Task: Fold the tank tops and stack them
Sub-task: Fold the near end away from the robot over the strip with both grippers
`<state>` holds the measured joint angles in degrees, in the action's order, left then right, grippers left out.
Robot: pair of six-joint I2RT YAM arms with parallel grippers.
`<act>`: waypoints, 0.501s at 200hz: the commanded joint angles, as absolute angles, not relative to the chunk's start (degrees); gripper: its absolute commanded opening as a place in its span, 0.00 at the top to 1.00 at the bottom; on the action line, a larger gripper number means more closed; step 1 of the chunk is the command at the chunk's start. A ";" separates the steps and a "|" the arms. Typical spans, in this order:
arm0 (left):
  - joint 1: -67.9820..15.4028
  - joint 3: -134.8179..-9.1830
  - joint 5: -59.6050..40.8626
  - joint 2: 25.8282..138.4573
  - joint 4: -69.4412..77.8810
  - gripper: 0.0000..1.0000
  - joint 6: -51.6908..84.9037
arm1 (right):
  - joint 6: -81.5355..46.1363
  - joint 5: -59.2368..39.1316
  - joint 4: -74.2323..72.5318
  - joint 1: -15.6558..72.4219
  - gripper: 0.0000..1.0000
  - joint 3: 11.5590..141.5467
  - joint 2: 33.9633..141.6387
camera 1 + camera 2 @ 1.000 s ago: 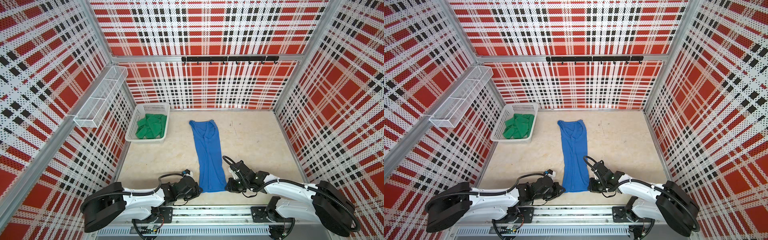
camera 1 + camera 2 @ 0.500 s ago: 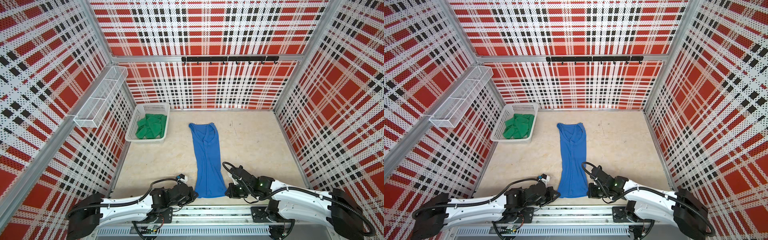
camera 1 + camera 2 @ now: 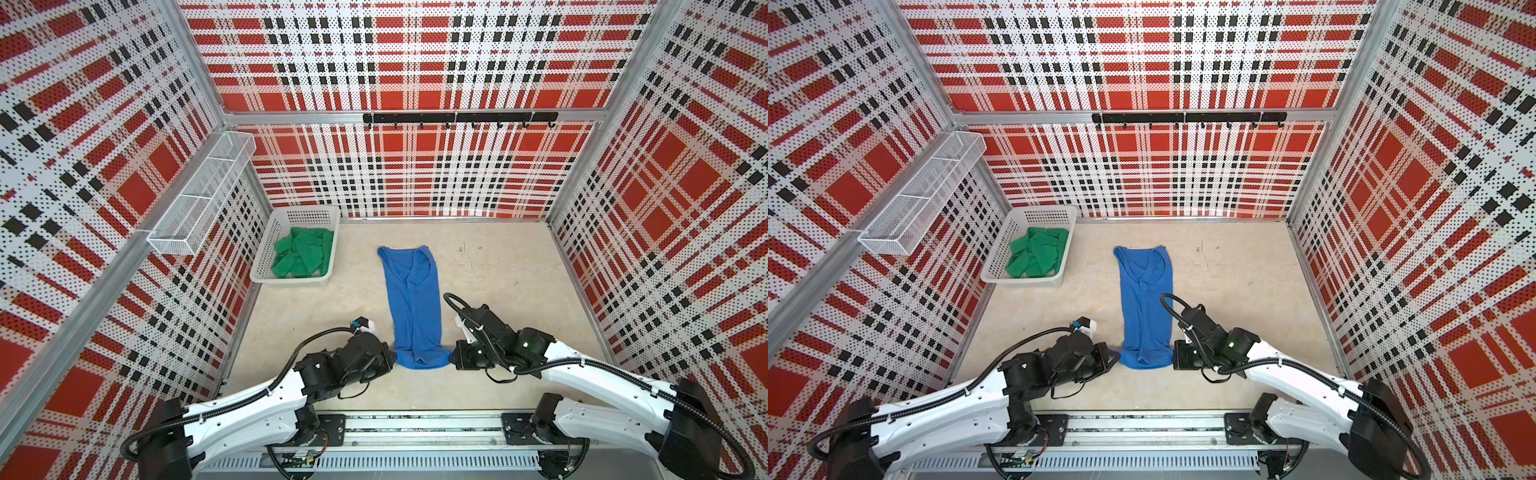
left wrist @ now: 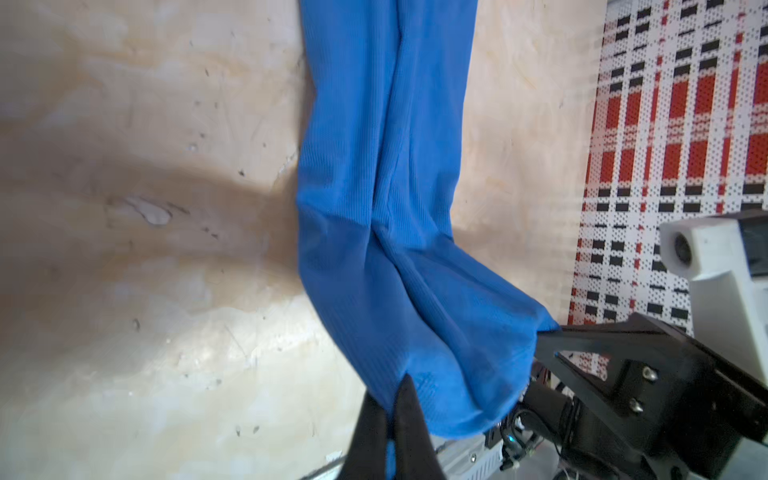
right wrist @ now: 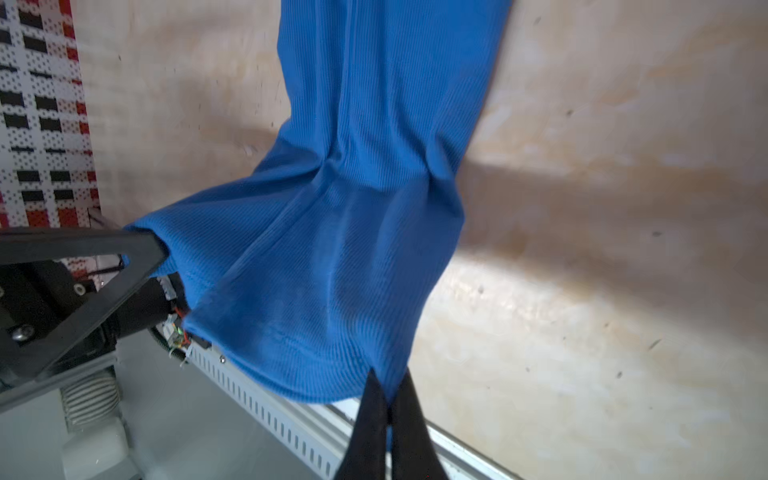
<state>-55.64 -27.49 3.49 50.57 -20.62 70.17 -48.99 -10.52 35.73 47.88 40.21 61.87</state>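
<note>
The blue tank top (image 3: 413,303) (image 3: 1146,303) lies as a long narrow strip down the middle of the table, neckline at the far end. Its near hem is lifted off the table and stretched between both grippers. My left gripper (image 3: 392,357) (image 4: 390,399) is shut on the hem's left corner. My right gripper (image 3: 453,357) (image 5: 388,390) is shut on the hem's right corner. The blue cloth (image 4: 386,208) (image 5: 374,166) runs down the middle of both wrist views. The green tank top (image 3: 305,257) (image 3: 1038,257) lies crumpled inside the white basket (image 3: 266,253) (image 3: 996,257) at the back left.
A white wire shelf (image 3: 203,195) hangs on the left wall. A black hook rail (image 3: 459,117) runs along the back wall. The metal rail (image 3: 415,428) with both arm bases borders the table's near edge. Plaid walls enclose the table on three sides.
Both grippers have pulled the blue tank top's hem toward the near edge and raised it. The whole garment slid nearer. The right gripper finished closing on its corner.
</note>
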 commanded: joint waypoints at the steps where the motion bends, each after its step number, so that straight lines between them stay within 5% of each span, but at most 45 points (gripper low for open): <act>1: -50.80 -29.98 0.74 52.83 -22.97 1.00 61.51 | -40.78 -10.50 39.24 44.65 1.00 45.01 64.84; 100: -33.23 -42.37 -8.29 72.88 -19.91 1.00 40.52 | -20.88 -11.95 40.25 33.57 1.00 64.16 88.49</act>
